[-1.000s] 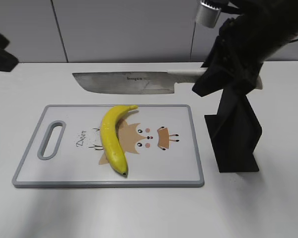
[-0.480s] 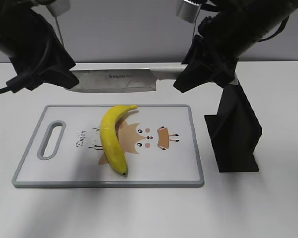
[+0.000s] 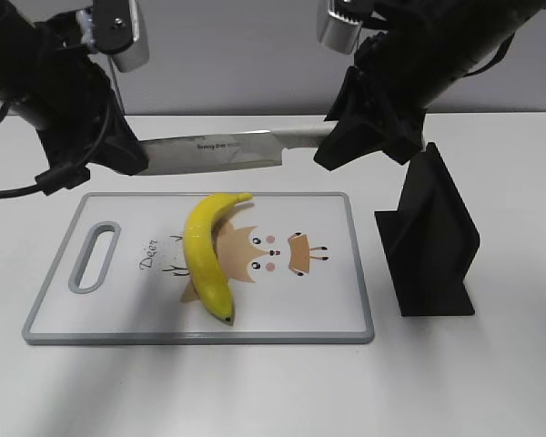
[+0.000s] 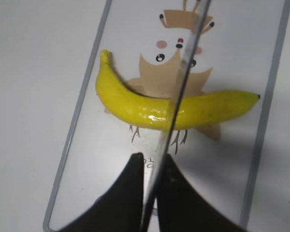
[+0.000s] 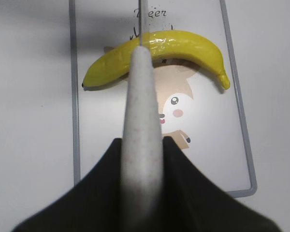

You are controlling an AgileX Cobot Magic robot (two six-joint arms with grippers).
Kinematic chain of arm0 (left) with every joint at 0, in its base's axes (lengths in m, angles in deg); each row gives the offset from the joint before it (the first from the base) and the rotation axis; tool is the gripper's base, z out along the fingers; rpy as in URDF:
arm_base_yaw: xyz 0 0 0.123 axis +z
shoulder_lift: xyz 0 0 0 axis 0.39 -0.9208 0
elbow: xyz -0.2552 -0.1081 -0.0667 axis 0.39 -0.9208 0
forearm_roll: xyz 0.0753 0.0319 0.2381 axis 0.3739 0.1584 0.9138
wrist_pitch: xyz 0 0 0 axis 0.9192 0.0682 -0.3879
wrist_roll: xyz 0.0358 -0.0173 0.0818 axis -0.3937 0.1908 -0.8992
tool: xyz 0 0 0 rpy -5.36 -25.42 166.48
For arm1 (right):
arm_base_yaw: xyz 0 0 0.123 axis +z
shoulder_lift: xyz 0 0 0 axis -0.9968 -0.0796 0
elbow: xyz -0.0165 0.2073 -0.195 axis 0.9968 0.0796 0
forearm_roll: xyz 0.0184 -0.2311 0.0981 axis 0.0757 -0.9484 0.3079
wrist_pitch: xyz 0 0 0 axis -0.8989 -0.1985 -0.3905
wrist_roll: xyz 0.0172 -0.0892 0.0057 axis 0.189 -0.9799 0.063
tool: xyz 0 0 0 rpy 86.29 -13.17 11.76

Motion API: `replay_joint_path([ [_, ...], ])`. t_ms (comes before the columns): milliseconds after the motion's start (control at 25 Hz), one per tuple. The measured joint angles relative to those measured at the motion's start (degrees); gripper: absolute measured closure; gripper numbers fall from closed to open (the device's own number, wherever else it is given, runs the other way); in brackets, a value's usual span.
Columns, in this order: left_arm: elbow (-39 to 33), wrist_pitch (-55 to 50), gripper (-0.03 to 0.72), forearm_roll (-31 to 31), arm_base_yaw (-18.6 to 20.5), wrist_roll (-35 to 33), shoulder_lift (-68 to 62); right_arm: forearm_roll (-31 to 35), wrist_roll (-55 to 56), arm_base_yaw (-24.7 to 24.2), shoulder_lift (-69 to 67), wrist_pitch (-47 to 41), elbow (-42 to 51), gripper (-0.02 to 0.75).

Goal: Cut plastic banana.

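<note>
The plastic banana [image 3: 208, 254] lies on the cutting board [image 3: 337, 309], its long axis crossing our knife [image 3: 220, 152] blade, directly below it. Our right gripper [image 3: 359, 146] clamps the handle; our left gripper [image 3: 123, 159] is closing on the blade's far end.

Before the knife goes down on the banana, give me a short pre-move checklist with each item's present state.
1. Right gripper clamped on the knife handle: ok.
2. Left gripper pinching the blade's far end: not yet, still closing.
3. Blade lined up across the plastic banana in both wrist views: ok.
4. Banana lying wholly on the cutting board: ok.
5. Blade clear of the banana, no contact yet: ok.
6. Black knife stand outside the blade's path: ok.
</note>
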Motion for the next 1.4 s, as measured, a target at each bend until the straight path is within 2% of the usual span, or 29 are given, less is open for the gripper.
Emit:
replay_joint_path([
  [80, 0.0, -0.6, 0.646, 0.8, 0.0, -1.1, -0.2, 0.0, -0.7, 0.0, -1.1, 0.1, -0.2, 0.559],
  [200, 0.0, -0.7, 0.664, 1.9, 0.0, -1.5, -0.5, 0.5, -1.0, 0.0, -2.7, 0.3, -0.8, 0.558],
  [920, 0.0, 0.3, 0.671, 3.6, 0.1, -1.5, -9.9, 0.8, -1.5, 0.0, -13.4, 2.5, -1.2, 0.552],
  [1160, 0.4, 2.0, 0.671, 2.0, 0.2, -1.5, -17.6, -0.6, -1.9, 0.0, -19.8, 5.0, -1.3, 0.549],
  [1400, 1.7, 0.8, 0.671, 1.0, 0.4, -1.6, -19.2, -1.7, -1.9, 0.0, -20.9, 5.7, -1.8, 0.542],
])
